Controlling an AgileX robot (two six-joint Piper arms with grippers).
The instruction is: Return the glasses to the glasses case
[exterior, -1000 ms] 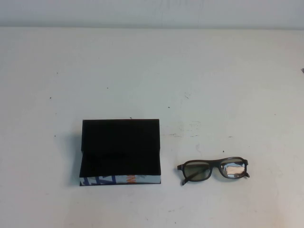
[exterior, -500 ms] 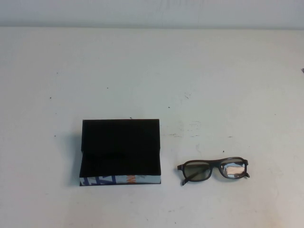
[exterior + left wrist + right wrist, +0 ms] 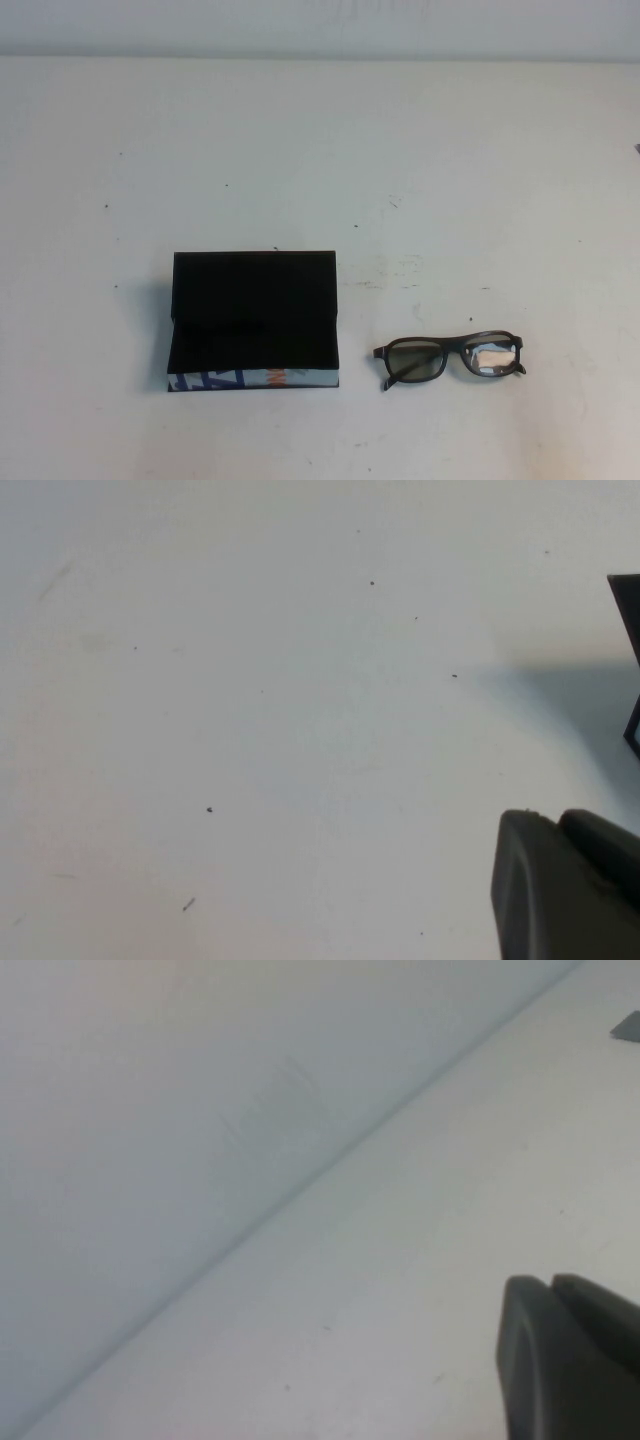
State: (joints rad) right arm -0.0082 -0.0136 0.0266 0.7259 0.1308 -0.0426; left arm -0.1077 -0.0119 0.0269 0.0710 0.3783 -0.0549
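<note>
Glasses case [image 3: 255, 320] sitting open at near table [image 3: 400, 150] edge, left of centre, flap lid standing up behind black lining. Glasses [image 3: 450, 357] lying just right of it, apart (lenses facing camera). Left gripper [image 3: 565, 885] hovering over bare tabletop beside case; right gripper [image 3: 570, 1355] hanging farther back; claws fully shut on both.

Matt black lining, cloth-like, inside the glasses case [image 3: 254, 310], lid flap open; printed paper-like blue, white and orange pattern on front wall. Glossy dark plastic frame and clear shiny greenish lenses on the glasses [image 3: 450, 358], at 3 o'clock from case. Matt white table [image 3: 320, 150], smooth, lightly speckled; dark matt plastic on left gripper [image 3: 565, 885] and right gripper [image 3: 570, 1360].
</note>
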